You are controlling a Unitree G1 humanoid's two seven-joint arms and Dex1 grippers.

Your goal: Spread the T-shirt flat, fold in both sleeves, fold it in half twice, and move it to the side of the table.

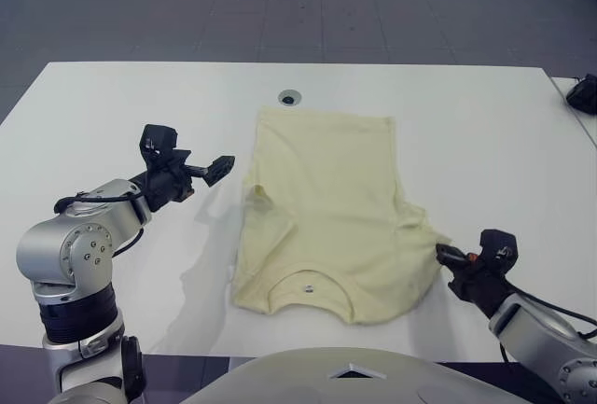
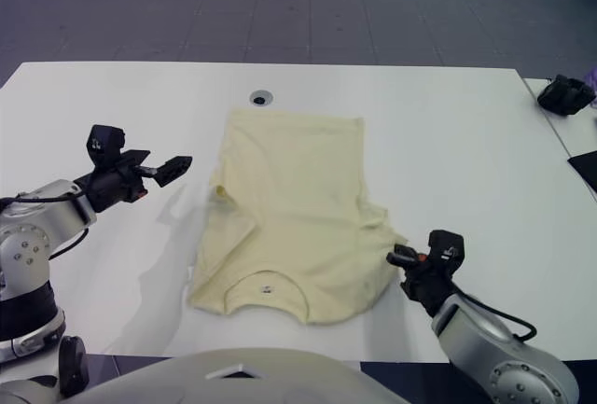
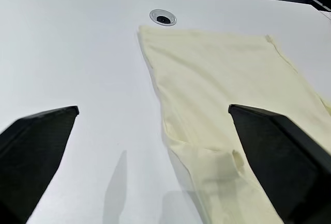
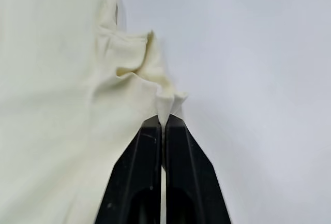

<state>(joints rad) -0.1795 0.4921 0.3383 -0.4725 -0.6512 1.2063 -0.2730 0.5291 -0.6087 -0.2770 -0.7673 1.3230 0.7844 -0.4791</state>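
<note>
A pale yellow T-shirt lies on the white table, collar toward me, hem at the far side. Its left sleeve is folded in over the body. My right gripper is shut on the T-shirt's right edge near the sleeve, pinching a small peak of fabric between its black fingers. My left gripper hovers open above the bare table just left of the shirt, its two black fingers wide apart with the T-shirt beyond them.
A round cable grommet sits in the table just beyond the shirt's hem. A black object rests on a neighbouring table at the far right. Bare tabletop stretches to the left and right of the shirt.
</note>
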